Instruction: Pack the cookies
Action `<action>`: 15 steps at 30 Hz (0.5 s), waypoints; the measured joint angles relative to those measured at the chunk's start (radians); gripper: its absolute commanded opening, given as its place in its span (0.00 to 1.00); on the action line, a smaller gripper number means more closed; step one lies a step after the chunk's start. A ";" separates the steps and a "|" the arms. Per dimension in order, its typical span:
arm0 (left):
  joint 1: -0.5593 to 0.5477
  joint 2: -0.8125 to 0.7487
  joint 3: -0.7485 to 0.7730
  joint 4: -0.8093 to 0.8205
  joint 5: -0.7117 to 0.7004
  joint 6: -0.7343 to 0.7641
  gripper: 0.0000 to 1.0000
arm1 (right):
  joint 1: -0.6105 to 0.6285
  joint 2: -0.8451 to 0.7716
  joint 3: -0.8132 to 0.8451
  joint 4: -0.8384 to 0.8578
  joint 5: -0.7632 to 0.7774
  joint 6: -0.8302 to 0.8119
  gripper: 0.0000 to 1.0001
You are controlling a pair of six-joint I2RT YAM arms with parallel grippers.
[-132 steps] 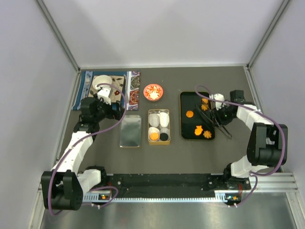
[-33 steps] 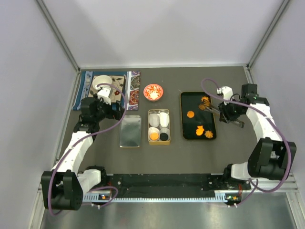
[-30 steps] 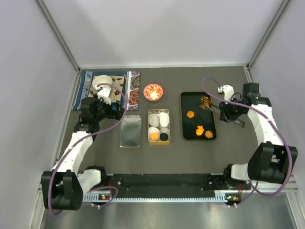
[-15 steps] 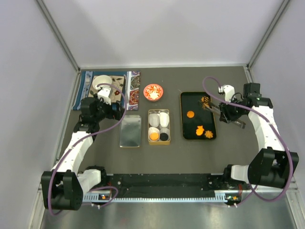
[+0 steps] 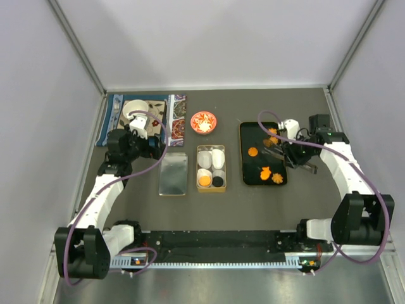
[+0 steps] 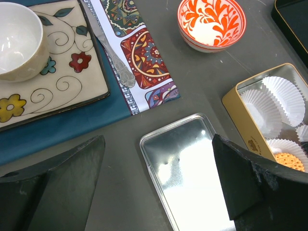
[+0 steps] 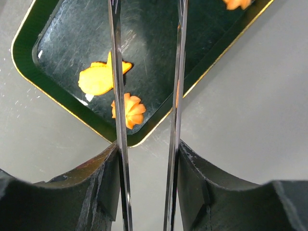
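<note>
While left gripper [image 6: 158, 156] hangs spread near the lid [image 6: 187, 175], right gripper [image 7: 147, 150] clasps tweezers [image 7: 117, 96] above cookies [image 7: 98, 79] on the tray [image 7: 62, 38].

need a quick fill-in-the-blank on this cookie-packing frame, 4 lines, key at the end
1. The gold rectangular tin holds one black round cookie and one ___ round cookie.
2. In the top view, the shiny silver rectangular lid lies on the tin's ___ side.
3. The left gripper, aimed at that lid, has its jaws ___.
4. The right gripper grips metal tweezers above the ___ rectangular tray.

Missing words: orange; left; open; black.
</note>
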State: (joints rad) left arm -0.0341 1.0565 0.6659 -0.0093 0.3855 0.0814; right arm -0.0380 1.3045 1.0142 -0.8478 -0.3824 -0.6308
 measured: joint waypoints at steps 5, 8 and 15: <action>0.000 0.000 0.000 0.000 0.000 0.000 0.99 | 0.053 0.006 -0.039 0.023 0.026 0.008 0.47; 0.000 0.000 0.000 0.000 0.000 0.000 0.99 | 0.077 0.022 -0.046 0.039 0.035 0.014 0.48; 0.000 0.000 0.000 0.000 -0.001 0.000 0.99 | 0.113 0.045 -0.062 0.088 0.072 0.030 0.49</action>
State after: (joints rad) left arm -0.0341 1.0565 0.6659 -0.0097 0.3847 0.0818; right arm 0.0753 1.3495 0.9524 -0.7601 -0.3107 -0.6010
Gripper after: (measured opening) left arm 0.990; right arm 0.488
